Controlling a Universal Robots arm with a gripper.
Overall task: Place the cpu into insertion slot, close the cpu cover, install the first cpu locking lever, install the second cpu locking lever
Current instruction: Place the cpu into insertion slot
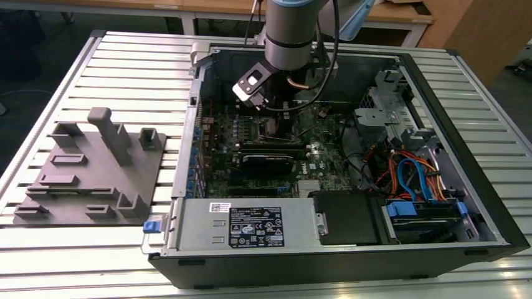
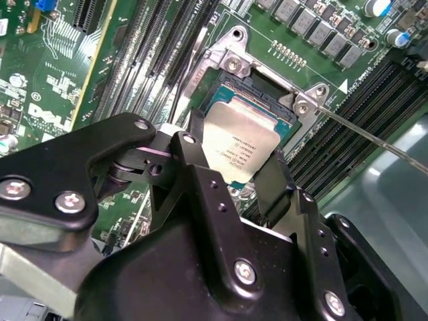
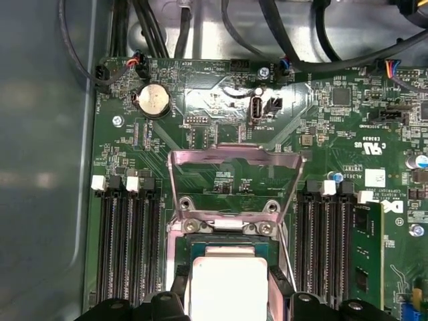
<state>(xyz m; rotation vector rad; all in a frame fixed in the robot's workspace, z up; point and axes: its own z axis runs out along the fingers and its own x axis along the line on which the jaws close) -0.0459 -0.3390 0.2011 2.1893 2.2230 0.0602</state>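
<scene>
I hold the cpu (image 2: 244, 137) clamped in the gripper (image 2: 233, 150) over the slot (image 2: 264, 80), cover (image 3: 234, 157) raised; released tilted or off-centre, it could damage the slot.

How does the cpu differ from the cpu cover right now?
The cpu is a solid plate; the cpu cover is an open frame with a window. The cpu is held flat over the insertion slot; the cpu cover stands swung up at its edge. Both are silvery metal and square.
</scene>
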